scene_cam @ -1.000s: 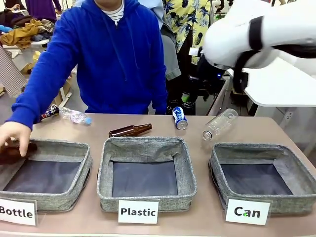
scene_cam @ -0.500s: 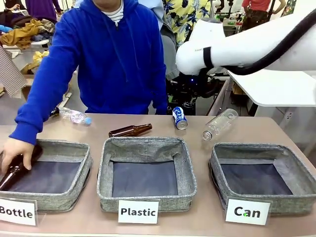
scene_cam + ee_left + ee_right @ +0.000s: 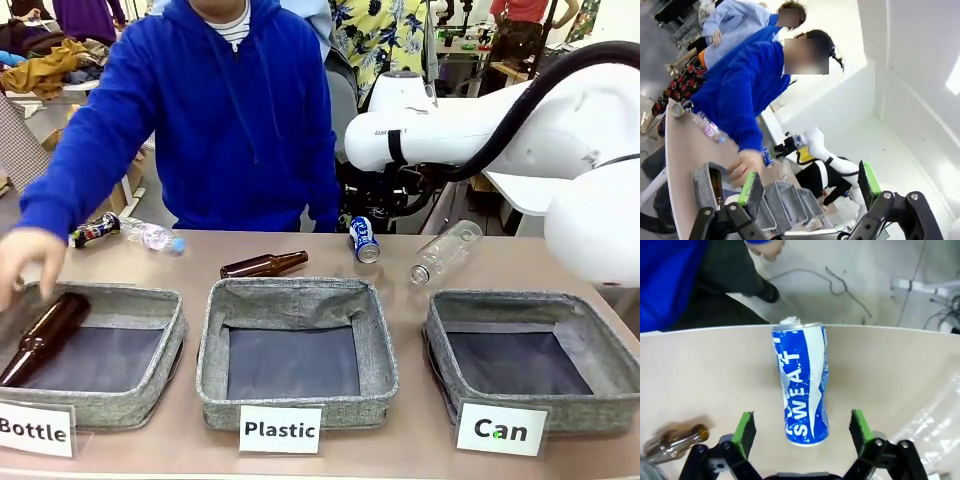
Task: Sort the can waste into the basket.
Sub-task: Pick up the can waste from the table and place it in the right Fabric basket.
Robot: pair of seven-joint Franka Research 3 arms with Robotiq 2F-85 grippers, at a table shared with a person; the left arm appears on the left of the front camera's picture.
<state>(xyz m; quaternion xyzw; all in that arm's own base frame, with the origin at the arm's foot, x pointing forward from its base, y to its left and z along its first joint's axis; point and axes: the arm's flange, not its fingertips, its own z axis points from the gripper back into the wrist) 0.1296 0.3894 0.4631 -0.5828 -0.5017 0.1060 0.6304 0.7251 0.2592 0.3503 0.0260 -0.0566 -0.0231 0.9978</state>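
Far across the table, front view: blue can (image 3: pixel 364 239) on its side near the far edge, about midway, apart from the clear bottle (image 3: pixel 445 250) to its right and the brown bottle (image 3: pixel 263 264) to its left. From the right, right arm (image 3: pixel 450 135) stretched in, ending above and just behind that can; too dark at its tip to read the fingers. Can basket (image 3: pixel 600 350) at near right, holding nothing yet. Way off at far left, dark can (image 3: pixel 95 230) beside a blue sleeve (image 3: pixel 90 150) (a job for later, probably). Over the Bottle basket (image 3: pixel 150 300), the person's hand (image 3: pixel 28 262), well away from all this.

Right wrist view: right gripper (image 3: pixel 802 430) spread wide, nothing held, green pads (image 3: pixel 745 432) either side of the can's near end with a clear gap on both sides. Height above the table about a hand's breadth. Long axis running straight away from the wrist, square to the closing line, so should pinch across the narrow, dented body. Judged ready for a short drop and a squeeze, with no turn of the wrist needed.

Left wrist view: left gripper (image 3: pixel 809 182) also spread wide and holding nothing, up in the air, well back from either can. Clearly the right arm's pick.
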